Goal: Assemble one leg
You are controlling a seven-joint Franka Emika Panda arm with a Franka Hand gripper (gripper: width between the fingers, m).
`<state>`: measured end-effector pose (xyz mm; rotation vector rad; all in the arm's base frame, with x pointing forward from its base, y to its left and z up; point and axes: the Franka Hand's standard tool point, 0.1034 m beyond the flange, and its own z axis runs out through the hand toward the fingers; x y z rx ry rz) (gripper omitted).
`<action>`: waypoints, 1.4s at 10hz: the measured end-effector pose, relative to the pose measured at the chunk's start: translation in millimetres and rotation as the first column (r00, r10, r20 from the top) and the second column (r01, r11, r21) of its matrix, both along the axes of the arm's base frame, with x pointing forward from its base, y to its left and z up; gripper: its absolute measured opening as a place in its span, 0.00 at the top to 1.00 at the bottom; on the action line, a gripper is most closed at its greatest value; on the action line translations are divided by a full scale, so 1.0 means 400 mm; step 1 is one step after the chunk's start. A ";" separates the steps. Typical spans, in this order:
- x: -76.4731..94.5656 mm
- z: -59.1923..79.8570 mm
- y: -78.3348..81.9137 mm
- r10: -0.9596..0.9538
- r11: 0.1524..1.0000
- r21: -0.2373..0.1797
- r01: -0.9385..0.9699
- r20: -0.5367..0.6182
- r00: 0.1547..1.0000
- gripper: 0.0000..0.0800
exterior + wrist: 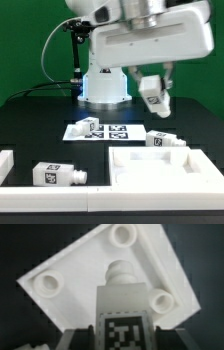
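Observation:
My gripper (153, 93) is shut on a leg (152, 88), a stubby white post with a black-and-white tag, and holds it in the air above the large flat white part (200, 170). In the wrist view the held leg (125, 308) sits between my fingers (82, 337), and its round peg end (120, 269) points at the large white part (85, 260). That part shows three round sockets, one (160, 301) close beside the leg. Three more legs lie loose: one (85, 126) on the marker board, one (165, 139) behind the flat part, one (57, 175) at the front left.
The marker board (112, 131) lies at the table's middle. The robot base (104, 88) stands behind it. A white rim (60, 196) runs along the front edge, with a white block (5, 163) at the exterior view's left.

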<state>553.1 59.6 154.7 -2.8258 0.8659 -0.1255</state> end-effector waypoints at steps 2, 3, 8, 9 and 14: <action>0.013 -0.003 0.018 -0.036 0.998 -0.038 0.041 0.125 0.992 0.64; 0.013 -0.009 0.036 -0.027 0.998 -0.053 0.036 0.166 0.986 0.64; 0.086 -0.067 0.147 0.293 0.937 -0.280 -0.208 0.312 0.904 0.64; 0.084 -0.068 0.150 0.302 0.934 -0.281 -0.221 0.292 0.907 0.64; 0.196 -0.076 0.079 0.519 0.815 -0.426 -0.392 0.237 0.822 0.64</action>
